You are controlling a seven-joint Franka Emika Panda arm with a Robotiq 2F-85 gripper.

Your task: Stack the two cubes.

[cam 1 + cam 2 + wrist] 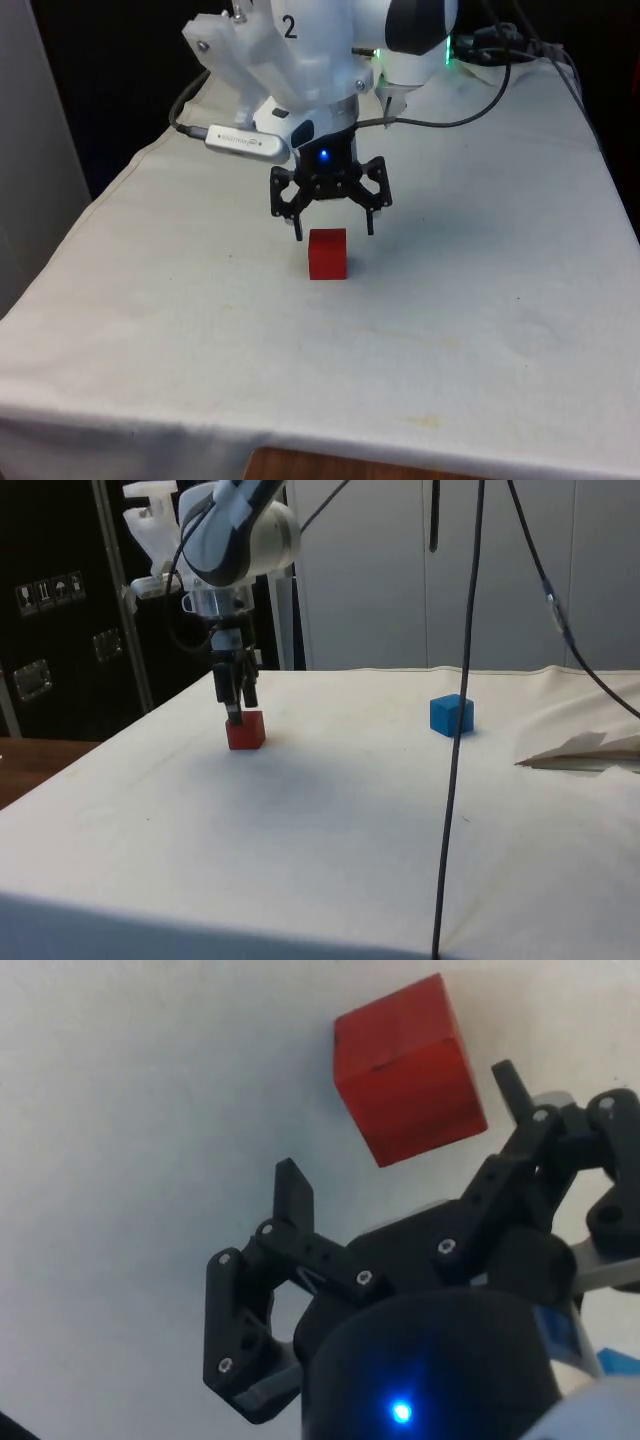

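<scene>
A red cube (328, 256) (245, 732) (405, 1065) rests on the white cloth near the table's middle. My gripper (335, 233) (238, 712) (398, 1125) hangs open just above it, fingertips level with the cube's top and spread wider than the cube. Nothing is held between the fingers (291, 1188). In the side view a blue cube (451, 715) sits alone on the cloth, well apart from the red one, towards the robot's end of the table.
A black cable (462, 730) hangs down in front of the side camera. Another cable (470, 115) lies across the cloth near the robot's base. A crumpled fold of cloth (585, 748) rises at the side view's right. The table's front edge (300, 440) drops off.
</scene>
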